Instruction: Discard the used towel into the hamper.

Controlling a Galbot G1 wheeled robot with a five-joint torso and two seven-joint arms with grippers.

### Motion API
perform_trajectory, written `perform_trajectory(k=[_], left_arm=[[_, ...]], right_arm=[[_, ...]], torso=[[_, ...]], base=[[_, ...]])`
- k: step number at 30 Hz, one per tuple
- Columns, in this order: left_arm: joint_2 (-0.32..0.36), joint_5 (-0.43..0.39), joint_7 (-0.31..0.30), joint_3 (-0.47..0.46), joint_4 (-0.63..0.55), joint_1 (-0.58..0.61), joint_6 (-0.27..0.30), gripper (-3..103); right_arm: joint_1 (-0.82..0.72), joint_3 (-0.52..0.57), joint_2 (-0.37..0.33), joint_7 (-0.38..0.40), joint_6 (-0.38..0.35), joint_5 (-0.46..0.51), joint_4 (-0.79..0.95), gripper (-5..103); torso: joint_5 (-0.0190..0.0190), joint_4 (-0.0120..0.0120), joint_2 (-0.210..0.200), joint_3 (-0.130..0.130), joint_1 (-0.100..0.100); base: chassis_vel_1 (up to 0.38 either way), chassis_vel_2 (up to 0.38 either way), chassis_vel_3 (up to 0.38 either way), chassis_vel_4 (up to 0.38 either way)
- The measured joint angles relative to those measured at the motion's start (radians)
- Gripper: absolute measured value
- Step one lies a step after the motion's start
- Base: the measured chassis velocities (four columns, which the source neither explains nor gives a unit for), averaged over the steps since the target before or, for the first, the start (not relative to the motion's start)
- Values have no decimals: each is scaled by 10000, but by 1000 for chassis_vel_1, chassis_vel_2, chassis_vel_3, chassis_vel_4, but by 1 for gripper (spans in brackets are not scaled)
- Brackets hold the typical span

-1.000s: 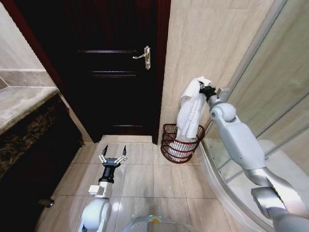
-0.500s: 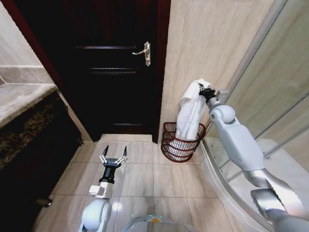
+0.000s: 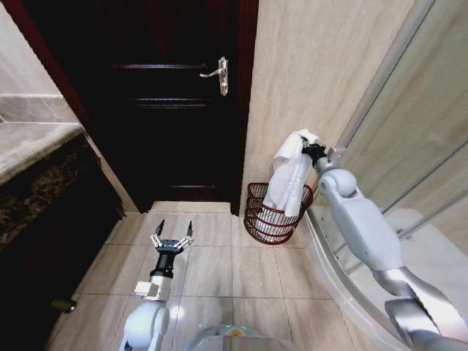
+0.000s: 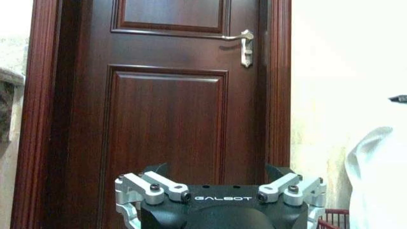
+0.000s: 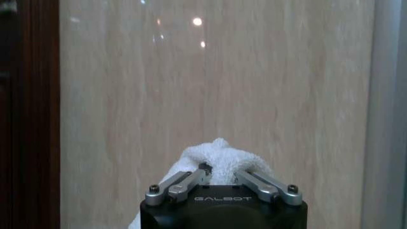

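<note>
A white towel [image 3: 288,174] hangs from my right gripper [image 3: 310,151], which is shut on its top end. The towel's lower end reaches down into the hamper [image 3: 276,214], a dark reddish-brown wire basket standing on the floor against the beige wall. In the right wrist view the bunched towel [image 5: 218,159] bulges out between the closed fingers, facing the wall. My left gripper [image 3: 172,232] is held low over the floor tiles in front of the door, open and holding nothing. The left wrist view catches the towel's edge [image 4: 380,181] and a bit of the hamper rim [image 4: 332,218].
A dark wooden door [image 3: 168,102] with a silver lever handle [image 3: 218,74] stands left of the hamper. A dark vanity with a stone counter [image 3: 33,146] runs along the left side. A curved glass shower screen [image 3: 409,153] and its raised kerb close off the right.
My right gripper and the towel have come down, so the towel's lower end sits deeper in the hamper. The head view has shifted a little. The left arm holds still.
</note>
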Motion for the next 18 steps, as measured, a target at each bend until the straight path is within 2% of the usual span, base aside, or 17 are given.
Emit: perform_trajectory(k=[8,13,15,18], left_arm=[[-41,11,-80,-5,32,-23,-82,100],[-25,3,-140,-95,20,-26,-114,100],[-41,-8,-156,-120,-73,-25,-93,100],[-49,15,-156,-117,-118,11,-63,100]], right_arm=[[-341,55,157,-163,99,-111,-308,6],[-159,-205,538,-140,86,-73,-679,6],[51,-356,935,-97,122,-104,-979,6],[221,-332,1024,-76,210,-124,-963,6]], torso=[[-1,-3,-176,-119,-55],[-4,-1,-180,-122,-57],[1,-1,-161,-107,-50],[-1,0,-149,-102,-47]], base=[[0,0,0,0],[0,0,0,0],[0,0,0,0],[0,0,0,0]])
